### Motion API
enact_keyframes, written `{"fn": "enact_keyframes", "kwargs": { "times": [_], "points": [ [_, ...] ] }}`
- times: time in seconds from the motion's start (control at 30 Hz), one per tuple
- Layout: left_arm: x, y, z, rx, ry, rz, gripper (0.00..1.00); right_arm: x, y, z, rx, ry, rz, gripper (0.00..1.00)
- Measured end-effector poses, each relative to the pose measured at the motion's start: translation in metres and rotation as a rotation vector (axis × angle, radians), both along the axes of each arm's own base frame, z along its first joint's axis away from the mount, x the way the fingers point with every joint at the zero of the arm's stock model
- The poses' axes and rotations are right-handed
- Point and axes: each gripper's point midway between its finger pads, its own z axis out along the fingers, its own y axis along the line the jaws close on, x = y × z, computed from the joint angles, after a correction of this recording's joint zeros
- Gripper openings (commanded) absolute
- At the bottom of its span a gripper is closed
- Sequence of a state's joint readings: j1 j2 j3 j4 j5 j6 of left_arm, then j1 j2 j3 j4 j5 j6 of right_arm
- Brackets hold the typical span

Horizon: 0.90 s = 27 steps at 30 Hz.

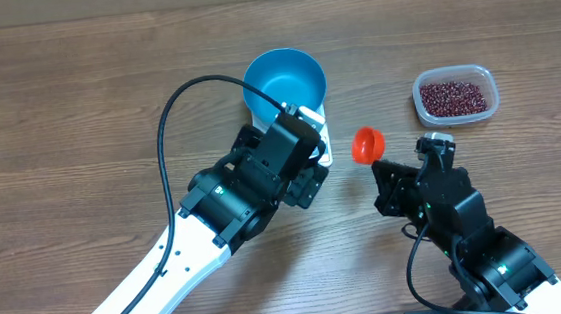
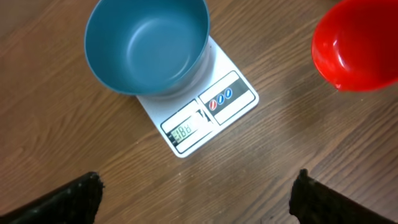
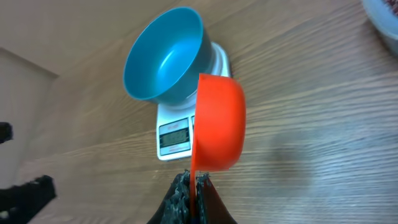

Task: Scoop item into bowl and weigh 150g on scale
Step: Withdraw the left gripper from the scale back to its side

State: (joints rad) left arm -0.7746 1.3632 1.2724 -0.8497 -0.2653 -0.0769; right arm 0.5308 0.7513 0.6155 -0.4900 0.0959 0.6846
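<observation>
Plastic is what the red scoop (image 3: 217,121) looks like, so it should be light and stiff. It has a thin handle, and that is the best place to hold it. It is just to the near right of the scale (image 2: 211,106), and it looks empty.

The blue bowl (image 2: 146,46) stands on the far part of the scale and hangs over its edges. It is empty and looks light, so a bump could slide it. Best not to push it.

The beans (image 1: 453,94) are farthest away, well to the right of the scale, in a clear tub (image 1: 458,120). They are tiny, hard and smooth. They would roll and spill if the scoop tips, so I think it should dig in low and come up level. No beans are in the bowl yet.

The left gripper (image 2: 198,190) hangs over the table (image 1: 57,114) on the near side of the scale. Its two fingers are wide apart and hold nothing. The right gripper (image 3: 194,186) is near the scale's right side. Its fingers are squeezed tight on the scoop's handle, and the cup is turned on its side.
</observation>
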Motion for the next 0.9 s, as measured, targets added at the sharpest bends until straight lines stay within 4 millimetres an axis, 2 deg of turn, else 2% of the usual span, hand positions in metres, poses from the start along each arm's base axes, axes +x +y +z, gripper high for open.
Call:
{"fn": "enact_keyframes", "kwargs": {
  "times": [0.53,0.8,0.9],
  "points": [
    [-0.003,0.002,-0.003,0.011,0.015,0.001,1.00,-0.005,0.010,-0.002,0.043,0.031,0.041,0.04],
    [-0.011,0.002,-0.005,0.015,0.055,-0.026,1.00,-0.002,0.012,-0.016,0.018,0.079,0.042,0.04],
    [-0.015,-0.001,0.002,0.002,0.076,-0.066,1.00,-0.001,0.013,-0.023,0.007,0.099,0.041,0.04]
  ]
}}
